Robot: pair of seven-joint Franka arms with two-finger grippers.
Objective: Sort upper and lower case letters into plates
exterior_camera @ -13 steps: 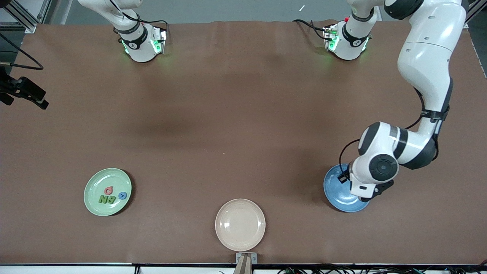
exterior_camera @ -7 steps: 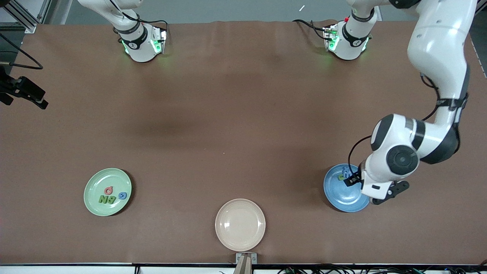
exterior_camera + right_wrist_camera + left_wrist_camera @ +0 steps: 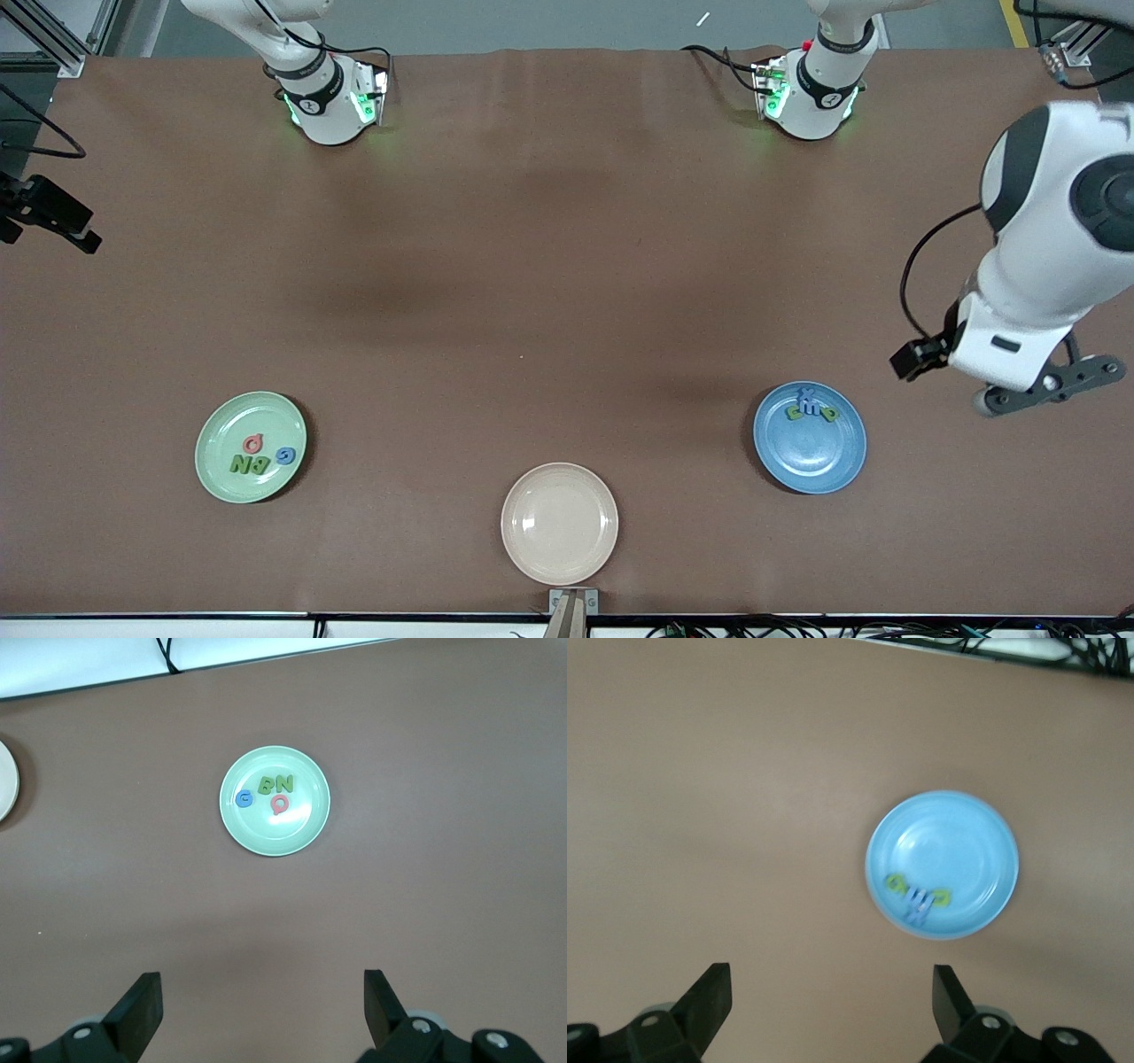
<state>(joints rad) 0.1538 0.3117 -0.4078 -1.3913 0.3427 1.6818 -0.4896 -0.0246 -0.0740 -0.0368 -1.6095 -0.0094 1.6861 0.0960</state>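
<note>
A wide brown table [image 3: 549, 266] fills your front view, bare over most of its middle, with both arm bases standing along its farthest edge. Nearest the camera sits the cream plate [image 3: 559, 523], with nothing on it; it looks to have been the holding dish, so you can judge the sorting done or nearly so. Toward the right arm's end lies the mint green plate [image 3: 251, 447] carrying four letters [image 3: 259, 452], capitals by the look of the B and N; toward the left arm's end lies the blue plate [image 3: 810, 437] with a small cluster of letters [image 3: 811, 408] on the part of its well farthest from the camera. The left end effector [image 3: 1019, 394] hangs over bare table beside the blue plate, at the left arm's end; its body covers the fingers here, and the arm above is cut off by the frame. The right arm shows its base and, at the far left edge of this view, the black fingers of its end effector over bare table. In your left wrist view, the blue plate [image 3: 942, 864] sits well clear of the fingertips [image 3: 713, 988], which stand wide apart with nothing between them; the letters [image 3: 919, 897] are blurred, green and blue shapes you cannot read. In your right wrist view, the right end effector [image 3: 262, 992] is spread just as wide and empty, high over the table with the mint green plate [image 3: 275, 801] below it, apparently waiting; the cream plate [image 3: 7, 780] is cut off at the edge.
</note>
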